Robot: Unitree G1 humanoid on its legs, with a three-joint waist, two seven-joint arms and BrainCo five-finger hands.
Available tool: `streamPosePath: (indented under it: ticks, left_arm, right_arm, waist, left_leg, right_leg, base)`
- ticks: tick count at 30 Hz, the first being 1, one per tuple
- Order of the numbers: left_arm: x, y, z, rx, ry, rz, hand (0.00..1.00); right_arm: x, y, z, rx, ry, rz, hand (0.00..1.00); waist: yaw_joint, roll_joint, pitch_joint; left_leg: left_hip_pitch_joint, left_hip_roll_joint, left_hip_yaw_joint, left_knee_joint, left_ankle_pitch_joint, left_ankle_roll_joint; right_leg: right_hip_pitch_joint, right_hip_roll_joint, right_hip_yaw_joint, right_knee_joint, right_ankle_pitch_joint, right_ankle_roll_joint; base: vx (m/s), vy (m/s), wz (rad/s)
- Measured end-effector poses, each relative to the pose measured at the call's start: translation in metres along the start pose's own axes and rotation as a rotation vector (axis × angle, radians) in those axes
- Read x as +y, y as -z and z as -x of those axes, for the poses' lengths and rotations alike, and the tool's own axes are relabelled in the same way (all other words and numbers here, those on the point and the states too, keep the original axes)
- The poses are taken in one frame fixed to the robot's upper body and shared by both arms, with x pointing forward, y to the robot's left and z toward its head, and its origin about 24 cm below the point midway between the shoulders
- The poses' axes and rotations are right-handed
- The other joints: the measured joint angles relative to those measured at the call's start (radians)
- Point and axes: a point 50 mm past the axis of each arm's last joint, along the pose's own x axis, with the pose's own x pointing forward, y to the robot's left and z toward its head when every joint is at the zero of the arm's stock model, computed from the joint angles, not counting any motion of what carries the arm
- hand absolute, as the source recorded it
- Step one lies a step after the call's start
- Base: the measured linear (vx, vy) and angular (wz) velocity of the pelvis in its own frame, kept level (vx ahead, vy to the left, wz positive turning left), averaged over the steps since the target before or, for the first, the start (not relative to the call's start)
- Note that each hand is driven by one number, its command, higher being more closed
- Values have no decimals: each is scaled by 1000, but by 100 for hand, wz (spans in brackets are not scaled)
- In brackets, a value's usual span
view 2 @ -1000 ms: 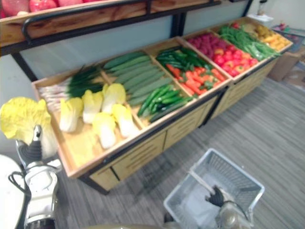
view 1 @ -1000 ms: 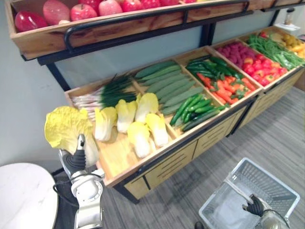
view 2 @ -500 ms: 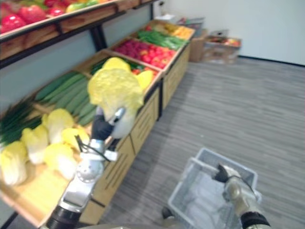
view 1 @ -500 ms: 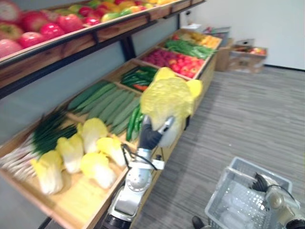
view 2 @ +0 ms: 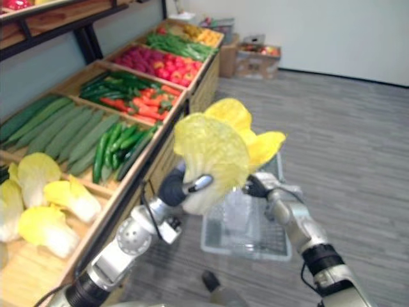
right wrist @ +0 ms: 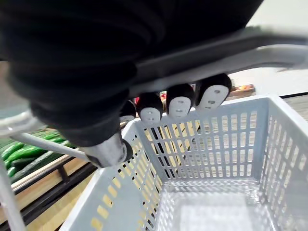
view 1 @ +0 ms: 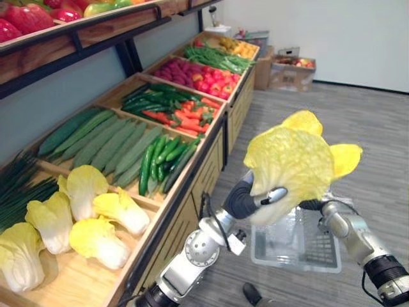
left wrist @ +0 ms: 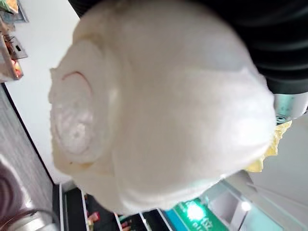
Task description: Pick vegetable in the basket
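At mid-scene, the left hand [view 1: 254, 199] is curled round the white base of a napa cabbage [view 1: 295, 161]. It grips the cabbage with fingers and thumb and holds it in the air, yellow leaves fanned upward. Seen from the left wrist, the cabbage's pale cut stem end faces the camera. Just right of it, the right hand [right wrist: 180, 104] has its fingers hooked round the handle [right wrist: 269, 52] of a pale grey slotted basket [view 1: 323, 251]. The basket hangs below the cabbage, above the grey floor [view 1: 377, 121], and the cabbage is outside the basket. To the left, a wooden stand [view 1: 192, 192] slopes away. Its near bin holds more cabbages [view 1: 96, 214], and the next holds long cucumbers [view 1: 105, 144]. Farther bins hold carrots [view 1: 185, 118] and red produce [view 1: 198, 75]. Cardboard boxes [view 1: 291, 71] sit at the far wall.
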Motion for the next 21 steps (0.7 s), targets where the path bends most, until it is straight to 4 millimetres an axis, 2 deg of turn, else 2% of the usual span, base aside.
streamPosePath:
  ticks: [5,10,13,16,21]
  left_arm:
    - [-4,7,11,58,130,-37,100]
    - [-19,13,17,91,236,-16,100]
    - [-27,25,24,148,315,-31,100]
    - [-31,35,31,200,369,-43,100]
    - [-43,40,39,222,465,-68,100]
  right_arm:
    - [-8,-1,4,-43,-30,0,100]
    - [1,-6,5,-73,-109,-65,100]
    - [2,-11,5,-99,-131,-92,100]
    - [-7,-19,-2,-135,-114,-107,100]
    - [-21,-25,-10,-165,-70,-128,100]
  waist:
    - [-5,-1,2]
    - [-7,1,7]
    - [-7,2,8]
    - [-10,3,9]
    - [-10,4,9]
  left_leg:
    - [-19,1,-6,8,-2,-3]
    - [-32,10,-4,21,-4,-3]
    - [-32,10,-4,22,-5,-4]
    - [-36,15,-4,29,-8,-3]
    - [-43,18,-5,32,-8,-2]
  right_leg:
    - [-11,-8,-12,0,0,0]
    - [-19,-9,-15,-1,2,3]
    - [-19,-9,-16,-1,2,3]
    - [-21,-9,-17,-1,2,3]
    - [-25,-9,-20,-2,2,3]
  base:
    - [-3,53,8]
    - [11,52,2]
    - [9,48,1]
    - [12,57,1]
    - [15,59,2]
